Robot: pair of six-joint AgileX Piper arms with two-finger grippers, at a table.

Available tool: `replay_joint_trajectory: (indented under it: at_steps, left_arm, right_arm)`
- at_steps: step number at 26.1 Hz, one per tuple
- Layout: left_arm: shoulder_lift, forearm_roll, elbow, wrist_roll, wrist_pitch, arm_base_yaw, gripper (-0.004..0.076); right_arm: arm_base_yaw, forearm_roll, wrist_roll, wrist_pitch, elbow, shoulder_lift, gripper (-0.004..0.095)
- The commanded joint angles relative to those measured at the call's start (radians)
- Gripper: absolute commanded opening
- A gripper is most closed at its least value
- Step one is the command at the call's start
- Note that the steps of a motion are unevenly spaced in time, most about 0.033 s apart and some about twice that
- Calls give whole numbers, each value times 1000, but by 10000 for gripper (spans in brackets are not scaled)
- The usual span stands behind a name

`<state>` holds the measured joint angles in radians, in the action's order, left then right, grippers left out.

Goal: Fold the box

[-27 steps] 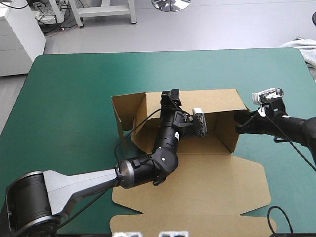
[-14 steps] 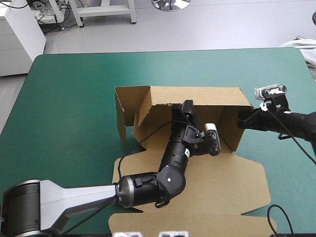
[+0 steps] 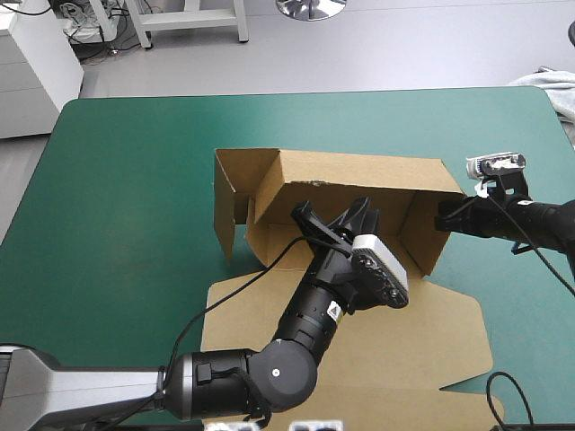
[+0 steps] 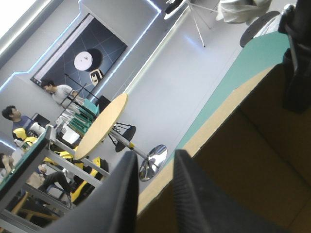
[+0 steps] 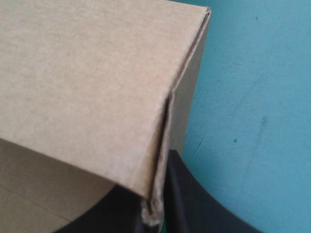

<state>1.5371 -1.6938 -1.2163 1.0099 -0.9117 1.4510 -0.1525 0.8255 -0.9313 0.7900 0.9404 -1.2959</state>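
Above the teal-green worktop, my left gripper has risen off the box, fingers parted; my right gripper fingers pinch its end wall.

The brown box sits in the middle of the teal-green worktop, walls standing up, lid flat in front.

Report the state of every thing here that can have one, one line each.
box: walls raised, not shut
lid: lying flat on the table
left gripper: open, holding nothing, above the inside of the box
right gripper: shut on the box, at its right end wall
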Motion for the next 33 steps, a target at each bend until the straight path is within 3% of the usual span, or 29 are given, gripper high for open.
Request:
replay_joint_trajectory:
  at_steps: [1, 6, 8, 10, 19, 27, 33]
  left_arm:
    - [-55, -77, -33, 56, -15, 8, -6]
    - [-101, -50, -51, 49, 43, -64, -6]
    - [-151, 28, -89, 49, 129, -158, -6]
    - [-172, 79, -120, 42, 146, -206, -6]
    - [-298, 449, -236, -187, 180, -477, -6]
    - [-418, 754, -236, -376, 180, -837, -6]
    - [-437, 1033, -223, -557, 181, -1121, -6]
  right_arm:
    - [-1, -78, 5, 52, 11, 2, 2]
    - [-1, -118, 52, 76, 11, 4, 1]
    - [41, -83, 78, 74, 14, 4, 1]
    - [84, -104, 111, 59, 32, 4, 2]
    - [256, -321, 395, 5, 188, 2, 1]
    - [339, -315, 571, 87, 344, -5, 1]
    - [348, -331, 641, 268, 464, -85, 1]
